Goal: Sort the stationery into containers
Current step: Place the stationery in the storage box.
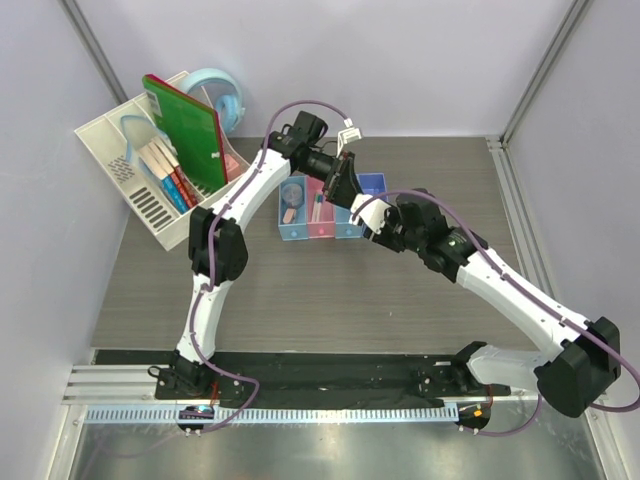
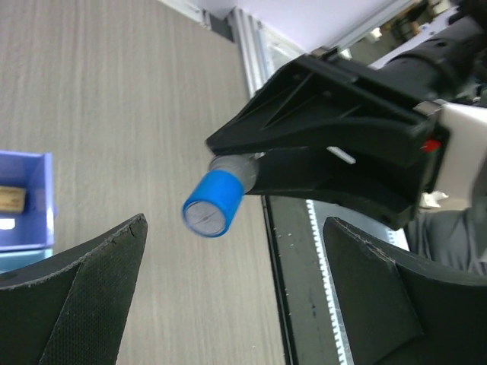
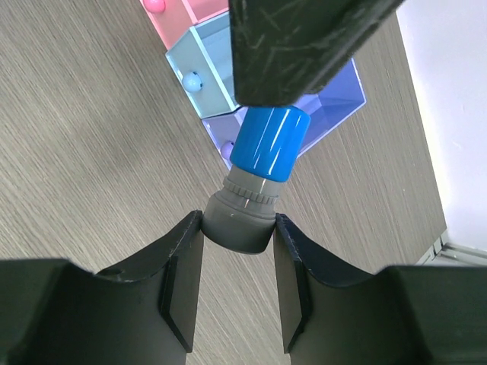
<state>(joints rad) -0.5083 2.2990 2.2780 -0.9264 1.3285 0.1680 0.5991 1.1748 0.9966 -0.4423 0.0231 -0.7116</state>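
Note:
My right gripper (image 3: 237, 220) is shut on the grey end of the blue-grey stubby cylinder (image 3: 259, 163) and holds it above the table, beside the row of bins (image 1: 320, 212). Its blue end points at my left gripper's finger (image 3: 304, 38). My left gripper (image 2: 234, 251) is open, its jaws wide on either side of the cylinder (image 2: 217, 199) and not touching it. In the top view both grippers meet over the blue bin (image 1: 350, 222) and the violet-blue bin (image 1: 373, 184). The violet-blue bin (image 2: 27, 220) holds a small tan item (image 2: 11, 198). The pink bin (image 1: 319, 210) holds a pen.
A white slotted desk organizer (image 1: 130, 175) with a green book (image 1: 185, 130) stands at the back left, with a pair of light-blue headphones behind it. A metal rail (image 1: 510, 200) runs along the table's right edge.

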